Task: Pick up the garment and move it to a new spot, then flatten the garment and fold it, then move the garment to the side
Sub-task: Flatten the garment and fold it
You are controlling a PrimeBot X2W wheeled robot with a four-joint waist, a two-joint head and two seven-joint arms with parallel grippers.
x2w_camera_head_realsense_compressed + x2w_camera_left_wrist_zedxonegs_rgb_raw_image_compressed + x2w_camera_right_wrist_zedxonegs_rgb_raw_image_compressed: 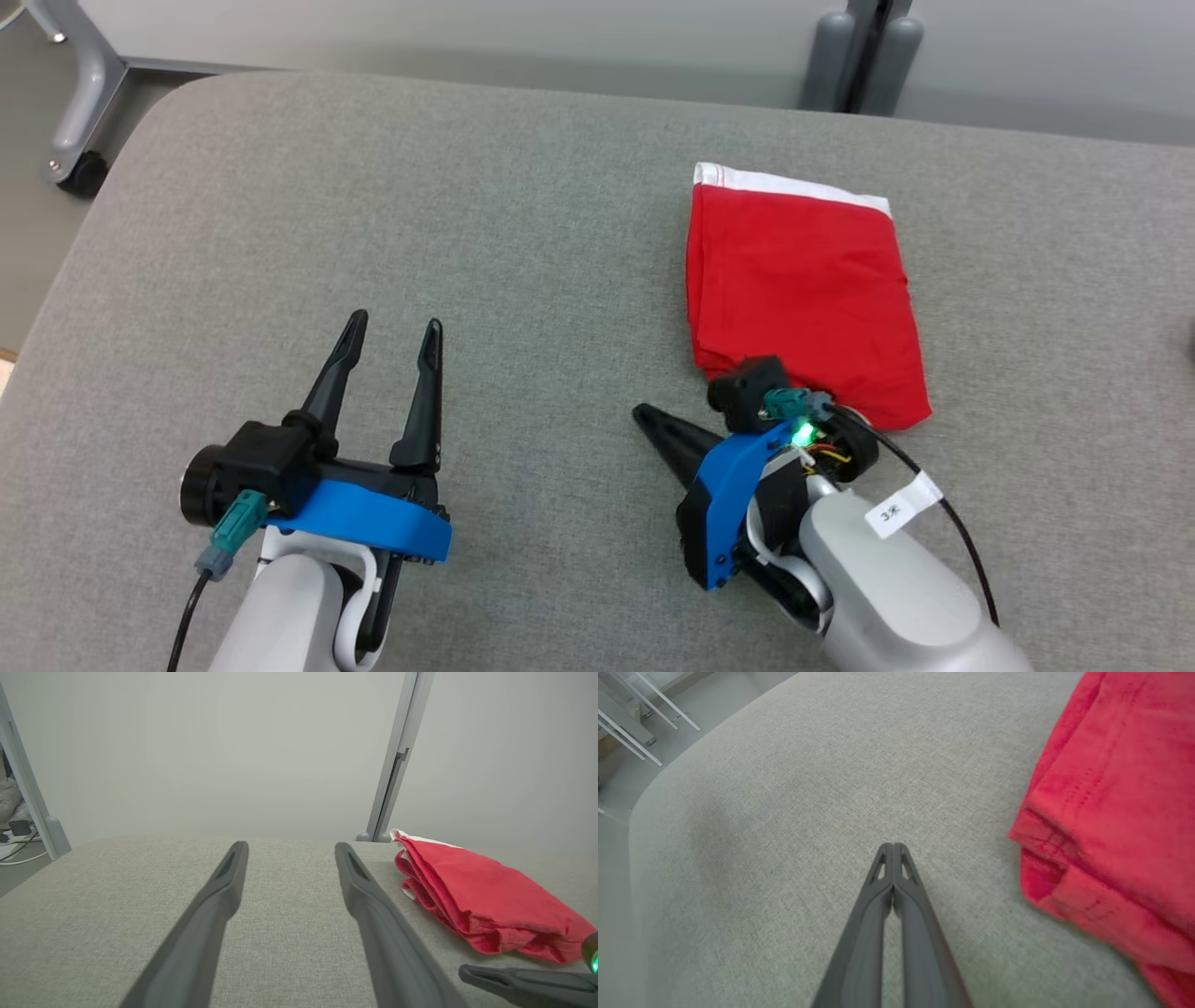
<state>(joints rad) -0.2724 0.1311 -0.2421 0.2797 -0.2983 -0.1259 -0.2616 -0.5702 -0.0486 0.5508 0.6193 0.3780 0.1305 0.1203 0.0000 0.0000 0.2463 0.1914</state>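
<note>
The garment is red with a white band along its far edge, folded into a compact rectangle on the right half of the grey table. It also lies at the right of the left wrist view and of the right wrist view. My right gripper is shut with nothing between its fingers, lying on its side just near and left of the garment's near corner, tips pointing left. My left gripper stands open over bare table at the lower left, well away from the garment.
The table's rounded left corner is near a grey wheeled frame leg on the floor. A grey post stands behind the far edge. Pale wall panels rise beyond the table.
</note>
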